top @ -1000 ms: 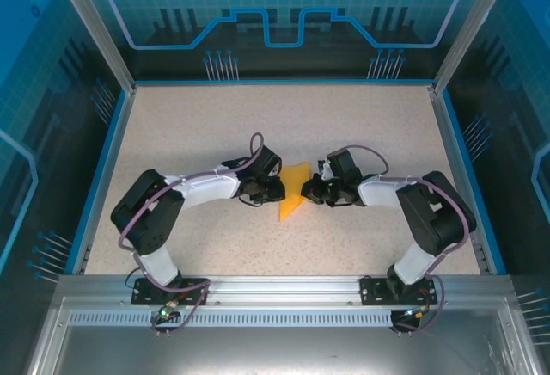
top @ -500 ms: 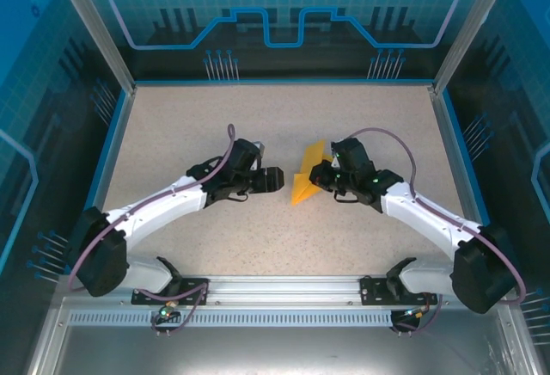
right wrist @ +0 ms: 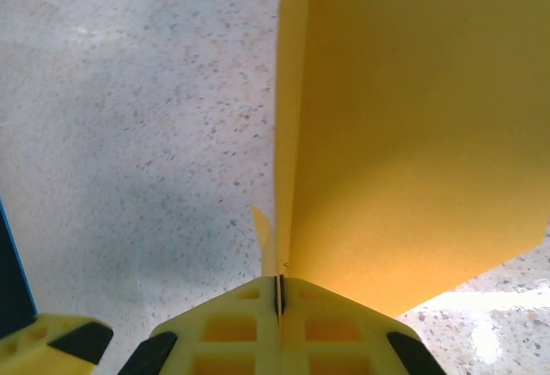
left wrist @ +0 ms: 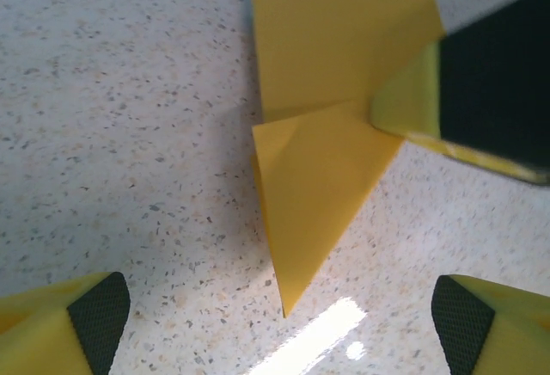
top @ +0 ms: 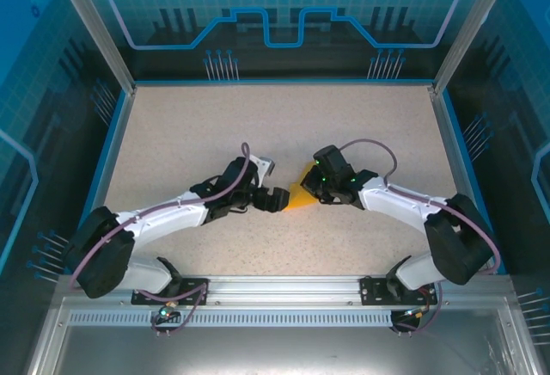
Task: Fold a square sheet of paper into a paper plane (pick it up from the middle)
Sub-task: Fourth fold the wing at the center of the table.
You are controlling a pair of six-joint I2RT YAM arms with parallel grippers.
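The speckled table (top: 189, 134) sat inside a blue-walled enclosure, with bare surface all round and its rim well apart from the work. Near the middle was the folded yellow paper (left wrist: 314, 194), a pointed flap showing. The right gripper (right wrist: 279, 293) had its jaws pressed together on one edge. The left gripper (top: 277, 200) hung just beside the tip, jaws spread wide, holding nothing. Folding seemed midway; next, the left gripper probably had to take or press a flap without dragging it from the pinched edge.
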